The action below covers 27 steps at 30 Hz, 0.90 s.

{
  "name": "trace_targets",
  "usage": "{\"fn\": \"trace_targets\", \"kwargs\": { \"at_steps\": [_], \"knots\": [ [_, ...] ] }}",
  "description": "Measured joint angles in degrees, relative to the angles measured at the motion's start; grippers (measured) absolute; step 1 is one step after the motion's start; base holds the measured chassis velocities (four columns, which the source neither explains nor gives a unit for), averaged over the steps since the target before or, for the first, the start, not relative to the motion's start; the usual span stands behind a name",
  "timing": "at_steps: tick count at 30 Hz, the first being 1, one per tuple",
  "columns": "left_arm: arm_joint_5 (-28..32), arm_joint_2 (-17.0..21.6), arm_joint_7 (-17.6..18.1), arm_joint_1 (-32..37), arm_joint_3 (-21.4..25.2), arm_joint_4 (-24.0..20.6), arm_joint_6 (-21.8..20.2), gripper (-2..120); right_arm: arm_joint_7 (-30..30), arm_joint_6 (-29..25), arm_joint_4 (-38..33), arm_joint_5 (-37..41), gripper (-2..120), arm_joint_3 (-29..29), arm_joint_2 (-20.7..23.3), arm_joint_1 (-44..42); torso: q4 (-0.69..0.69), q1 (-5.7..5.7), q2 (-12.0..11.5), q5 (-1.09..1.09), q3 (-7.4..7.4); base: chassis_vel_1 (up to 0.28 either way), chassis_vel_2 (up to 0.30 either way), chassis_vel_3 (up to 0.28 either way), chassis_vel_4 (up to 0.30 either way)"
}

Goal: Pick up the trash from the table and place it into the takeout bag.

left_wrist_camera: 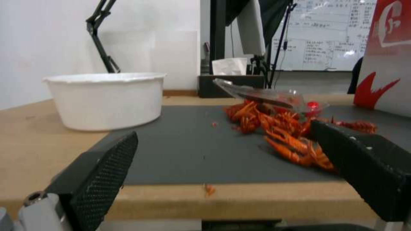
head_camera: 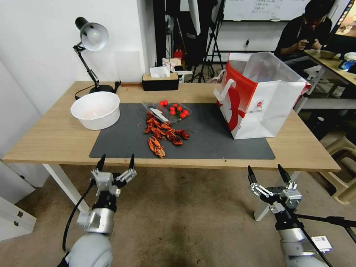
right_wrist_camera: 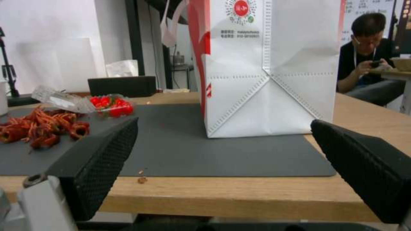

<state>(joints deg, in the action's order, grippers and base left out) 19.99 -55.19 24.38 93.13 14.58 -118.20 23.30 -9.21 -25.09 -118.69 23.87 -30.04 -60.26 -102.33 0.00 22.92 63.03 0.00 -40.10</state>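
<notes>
Left gripper (head_camera: 115, 161) hangs just off the near edge of the long light-wood desk (head_camera: 55, 137) w/ white legs, toward the near-left corner of the dark grey rectangular mat (head_camera: 207, 142). Its black fingers are spread wide, holding nothing, touching nothing. In left wrist view the textured pads (left_wrist_camera: 107, 170) frame the desk's front edge.

Right gripper (head_camera: 269, 173) sits off the near edge too, toward the near-right corner, fingers equally splayed, nothing between them, clear of the wood.

Trash on the mat: a pile of red crayfish shells (head_camera: 163, 135) near the mat's centre, reaching toward its near edge; a small clear plastic tray w/ red cherry tomatoes (head_camera: 177, 111) just behind the pile, toward the mat's far edge. A wide white round plastic bowl (head_camera: 95, 109) straddles the mat's far-left corner.

Tall white paper takeout bag (head_camera: 265, 105) w/ red side panel and white flat handles stands upright at the mat's right end, mouth open, well apart from the shells.

Black desk lamp (head_camera: 91, 48) at the far-left corner; black tissue box (head_camera: 160, 81) by the far edge.
</notes>
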Motion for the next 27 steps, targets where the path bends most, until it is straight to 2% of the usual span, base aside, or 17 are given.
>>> {"fn": "trace_targets", "kwargs": {
  "at_steps": [9, 16, 27],
  "knots": [
    [0.12, -1.01, -1.19, 2.84, 1.31, 0.61, 1.07, 100, -0.43, 1.72, -0.38, 1.04, 100, -0.17, 0.12, -0.35, 0.00, 0.00, 0.00, 0.00, 0.00, 0.000, 0.000, 0.000, 0.000],
    [-0.25, -2.98, -3.85, 3.44, 1.29, 2.40, 2.99, 100, -0.55, 2.51, -0.42, 1.06, 100, 0.14, -0.16, -0.58, -0.01, 0.00, 0.00, 0.00, 0.00, 0.000, 0.000, 0.000, 0.000],
    [-0.29, -3.02, -4.00, 3.28, 1.29, 2.64, 3.00, 100, -0.64, 2.42, -0.43, 0.88, 100, 0.18, -0.22, -0.61, -0.01, 0.00, -0.01, 0.00, 0.00, 0.000, 0.000, 0.000, 0.000]
  ]
}}
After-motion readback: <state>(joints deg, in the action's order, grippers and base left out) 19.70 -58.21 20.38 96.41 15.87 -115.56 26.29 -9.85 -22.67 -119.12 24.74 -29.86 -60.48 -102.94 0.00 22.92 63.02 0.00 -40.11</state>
